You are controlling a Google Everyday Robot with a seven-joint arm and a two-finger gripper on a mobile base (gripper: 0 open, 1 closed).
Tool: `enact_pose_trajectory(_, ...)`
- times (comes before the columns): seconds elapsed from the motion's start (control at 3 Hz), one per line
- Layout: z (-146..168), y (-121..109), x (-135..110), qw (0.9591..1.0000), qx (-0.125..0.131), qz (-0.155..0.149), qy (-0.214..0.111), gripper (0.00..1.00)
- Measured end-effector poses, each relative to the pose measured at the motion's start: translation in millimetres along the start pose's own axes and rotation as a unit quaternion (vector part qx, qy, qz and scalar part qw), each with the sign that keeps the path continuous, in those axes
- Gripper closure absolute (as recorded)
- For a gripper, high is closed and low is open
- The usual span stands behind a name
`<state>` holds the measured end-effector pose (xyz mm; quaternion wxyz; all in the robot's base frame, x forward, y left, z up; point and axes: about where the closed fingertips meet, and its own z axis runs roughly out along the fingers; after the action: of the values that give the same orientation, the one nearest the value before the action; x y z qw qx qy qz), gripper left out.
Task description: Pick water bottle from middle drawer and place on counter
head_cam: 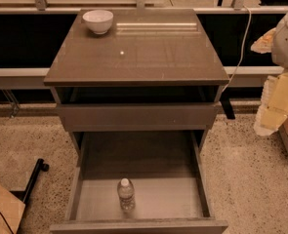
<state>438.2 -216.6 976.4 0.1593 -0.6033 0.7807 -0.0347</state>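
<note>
One water bottle (126, 194) stands upright in the open middle drawer (163, 199), close to its front wall. The hand (281, 89) sits at the far right edge, well apart from it and partly cut off; I cannot tell whether it is released or clenched. The likely trouble is that the slim bottle tips if nudged on the approach. The upper drawer (136, 116) looks closed.

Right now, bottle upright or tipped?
Upright: water bottle stands cap-up in the open middle drawer. The gripper is partly out of view.
</note>
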Motion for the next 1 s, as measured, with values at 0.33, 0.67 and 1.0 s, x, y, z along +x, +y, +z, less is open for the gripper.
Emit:
enact_pose_trajectory(0.33,-1,0,-1,1.0,0.003,0.0,-0.002,0.0)
enact_pose_trajectory(0.67,16,-2,-11,0.9999,0.007,-0.002,-0.014,0.0)
enact_pose_trajectory(1.0,60,-13,-27,0.9986,-0.006,0.007,-0.052,0.0)
